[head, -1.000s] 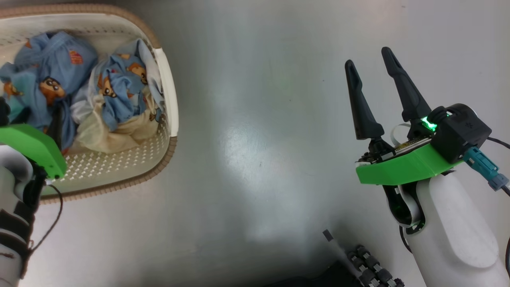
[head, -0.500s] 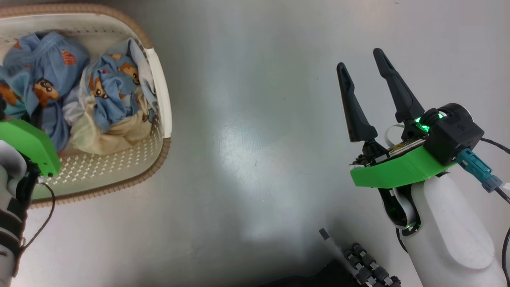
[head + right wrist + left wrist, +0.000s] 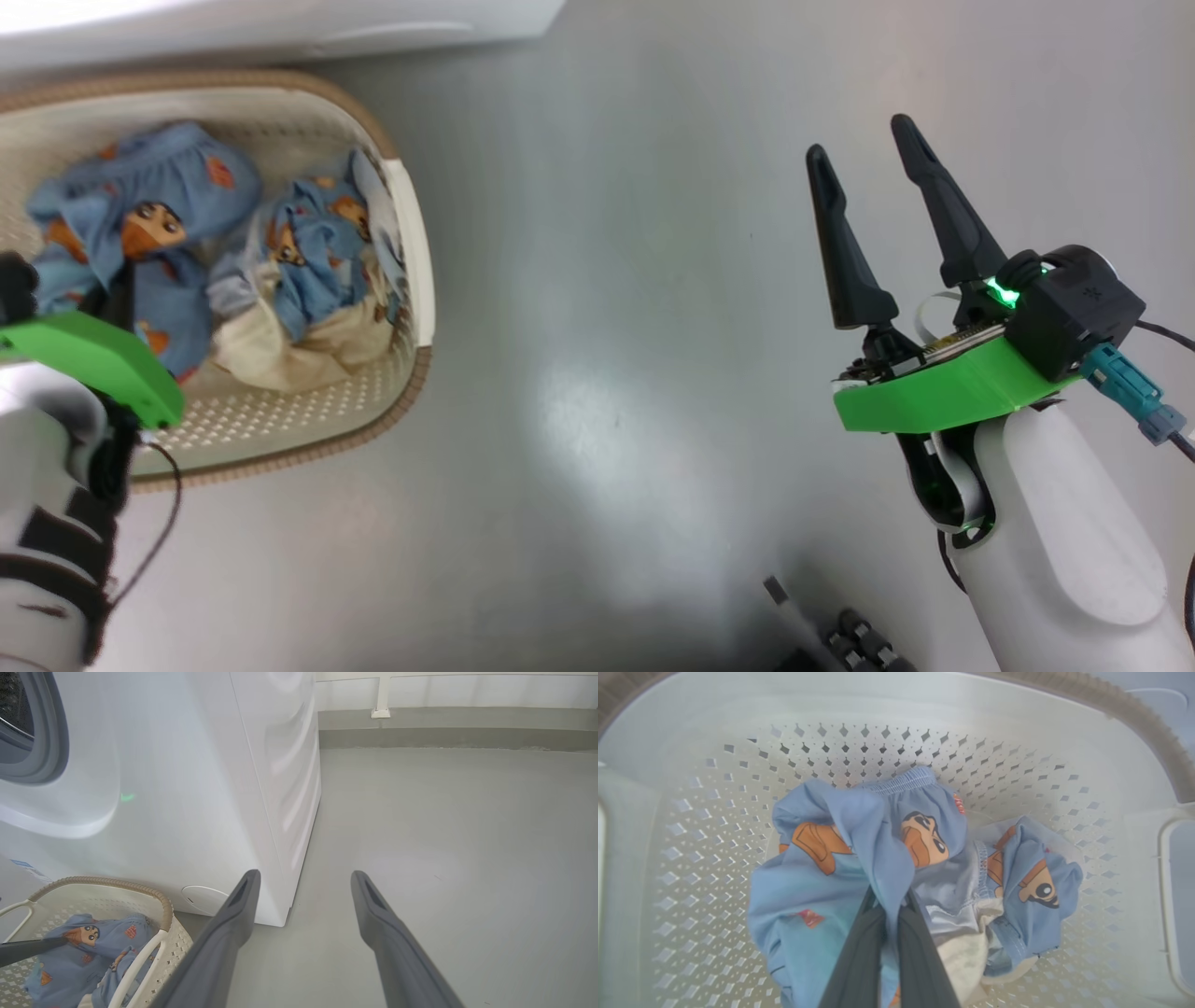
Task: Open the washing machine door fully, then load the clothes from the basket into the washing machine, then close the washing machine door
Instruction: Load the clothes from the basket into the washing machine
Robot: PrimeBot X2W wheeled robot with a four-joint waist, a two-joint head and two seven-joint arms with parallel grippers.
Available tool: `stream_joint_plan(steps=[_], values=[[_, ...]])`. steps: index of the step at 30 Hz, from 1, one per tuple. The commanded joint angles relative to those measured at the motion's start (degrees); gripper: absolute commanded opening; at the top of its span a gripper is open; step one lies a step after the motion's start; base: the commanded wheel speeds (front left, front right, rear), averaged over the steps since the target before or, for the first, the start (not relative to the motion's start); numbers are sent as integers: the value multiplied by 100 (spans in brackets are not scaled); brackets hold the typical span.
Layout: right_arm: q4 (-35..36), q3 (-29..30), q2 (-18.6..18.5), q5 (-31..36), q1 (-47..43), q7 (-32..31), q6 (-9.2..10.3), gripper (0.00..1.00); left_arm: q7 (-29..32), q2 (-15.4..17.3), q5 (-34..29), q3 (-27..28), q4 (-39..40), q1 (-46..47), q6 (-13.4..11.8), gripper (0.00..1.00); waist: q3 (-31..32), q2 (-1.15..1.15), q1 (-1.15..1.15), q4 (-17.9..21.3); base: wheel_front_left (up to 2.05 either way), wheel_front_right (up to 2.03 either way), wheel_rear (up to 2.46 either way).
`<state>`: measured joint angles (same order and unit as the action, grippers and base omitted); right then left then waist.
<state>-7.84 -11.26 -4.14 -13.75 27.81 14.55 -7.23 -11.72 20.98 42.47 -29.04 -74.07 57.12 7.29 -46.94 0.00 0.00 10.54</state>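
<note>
The cream perforated basket (image 3: 415, 252) stands on the floor at the left, against the foot of the white washing machine (image 3: 280, 28). Crumpled in it lie the light-blue clothes (image 3: 177, 187) with orange cartoon prints and cream parts. In the left wrist view my left gripper (image 3: 889, 900) is shut on a fold of the blue clothes (image 3: 831, 868) in the middle of the basket. My right gripper (image 3: 861, 138) hangs open over bare floor, far right of the basket. The right wrist view shows the washing machine (image 3: 187, 788), its grey gasket (image 3: 46, 732) and the basket (image 3: 117, 884). The door is out of view.
Grey glossy floor (image 3: 597, 373) stretches between the basket and my right arm. My base's dark wheels (image 3: 868, 644) sit at the bottom edge. Beyond the machine's corner the floor runs to a low wall skirting (image 3: 444, 732).
My left gripper has shut on the blue fabric in the basket. The head camera has shifted, bringing the machine's foot into the top of the picture. The right gripper stays open.
</note>
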Motion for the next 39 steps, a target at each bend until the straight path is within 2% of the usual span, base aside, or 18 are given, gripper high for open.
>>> stream_joint_plan(steps=[1,8,13,22,30,39], values=[[80,-77,-30,-54,-201,45,-25,100,-107,199,43,134,31,-247,5,0,364,0,0,-167,0,0,0],[-77,-4,-126,-126,-422,45,-25,100,-317,72,119,136,357,-695,17,0,1102,0,0,-344,0,0,0],[-201,59,-250,-187,-661,45,-25,100,-326,147,34,479,1104,-1151,18,0,1648,0,0,-463,0,0,0],[-359,158,-415,-296,-1095,45,-25,100,-327,23,-620,1235,2043,-2123,-16,0,2500,0,0,-637,0,0,0],[-479,243,-543,-391,-1554,45,-25,100,-328,-302,-1335,1989,3016,-3055,-29,0,3214,0,0,-817,0,0,0],[-561,327,-633,-492,-2028,45,-25,100,-328,-603,-1893,2543,4165,-4085,5,0,3851,0,0,-931,0,0,0]])
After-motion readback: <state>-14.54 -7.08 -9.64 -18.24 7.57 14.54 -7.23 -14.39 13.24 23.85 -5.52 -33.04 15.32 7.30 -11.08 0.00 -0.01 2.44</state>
